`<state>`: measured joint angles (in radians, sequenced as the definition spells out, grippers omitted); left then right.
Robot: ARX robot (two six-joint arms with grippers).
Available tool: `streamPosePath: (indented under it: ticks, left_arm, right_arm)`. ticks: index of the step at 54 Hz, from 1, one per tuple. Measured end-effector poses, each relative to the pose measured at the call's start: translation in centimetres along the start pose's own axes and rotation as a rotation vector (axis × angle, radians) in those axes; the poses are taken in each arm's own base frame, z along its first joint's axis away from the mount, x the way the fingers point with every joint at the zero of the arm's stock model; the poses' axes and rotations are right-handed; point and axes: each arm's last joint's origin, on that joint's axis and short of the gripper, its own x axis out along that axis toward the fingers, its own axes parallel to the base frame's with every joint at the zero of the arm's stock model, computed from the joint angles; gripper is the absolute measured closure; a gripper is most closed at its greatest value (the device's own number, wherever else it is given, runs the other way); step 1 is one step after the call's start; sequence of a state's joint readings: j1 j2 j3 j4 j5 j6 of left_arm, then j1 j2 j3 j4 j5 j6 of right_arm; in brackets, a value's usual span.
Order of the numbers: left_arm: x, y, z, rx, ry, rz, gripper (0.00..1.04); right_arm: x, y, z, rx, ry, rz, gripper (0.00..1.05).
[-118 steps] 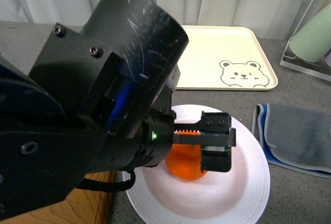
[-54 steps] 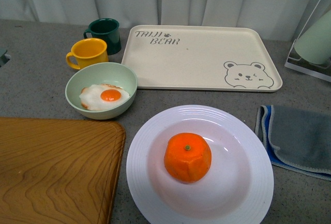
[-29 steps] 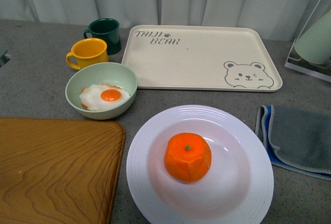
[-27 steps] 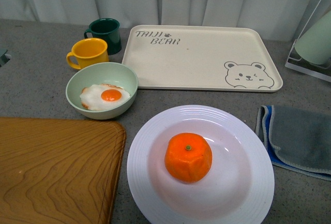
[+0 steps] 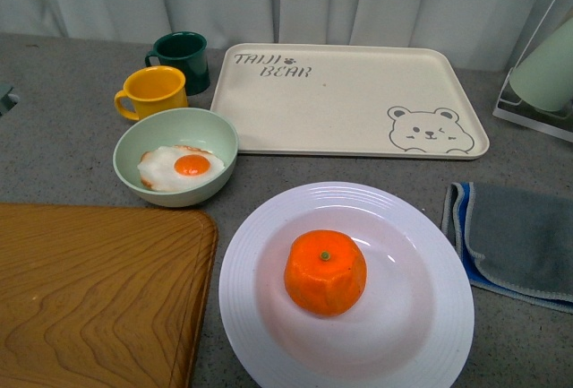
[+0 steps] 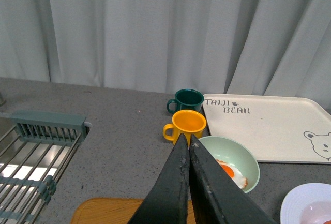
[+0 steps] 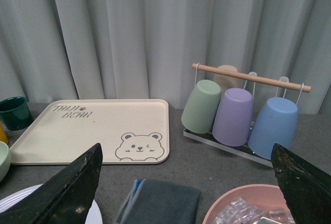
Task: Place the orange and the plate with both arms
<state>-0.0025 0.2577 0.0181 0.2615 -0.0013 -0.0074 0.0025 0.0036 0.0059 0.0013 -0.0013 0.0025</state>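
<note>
The plate (image 5: 452,289) is large, round and white, with concentric ridges on its wide rim and a shallow, glossy well. It lies flat on the grey counter (image 5: 63,155), low in the front view, with its near rim cut off by the picture's edge. The orange (image 5: 325,272) sits in the middle of the well, touching it, bright and slightly lumpy, with its small green stem dot facing up.

A home kitchen: a grey stone bench (image 5: 63,150) with a dish-drying rack (image 6: 31,157) over a sink, a cup rack (image 7: 243,105), mugs and a wooden cutting board (image 5: 89,298).
</note>
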Motion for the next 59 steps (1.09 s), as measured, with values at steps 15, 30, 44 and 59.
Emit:
streamPosePath:
  ticks: [15, 30, 44, 59]
  left_arm:
    - [-0.5, 0.0, 0.0, 0.000, 0.000, 0.000, 1.01]
    - [-1.7, 0.0, -0.3, 0.000, 0.006, -0.001, 1.01]
    - [-1.7, 0.0, -0.3, 0.000, 0.006, -0.001, 0.70]
    - [-1.7, 0.0, -0.3, 0.000, 0.005, -0.001, 0.14]
  right_arm:
    - [0.0, 0.0, 0.0, 0.000, 0.000, 0.000, 0.09]
    - [0.0, 0.0, 0.0, 0.000, 0.000, 0.000, 0.09]
    - [0.1, 0.1, -0.1, -0.103, 0.076, -0.065, 0.09]
    - [5.9, 3.2, -1.4, 0.132, 0.575, 0.220, 0.09]
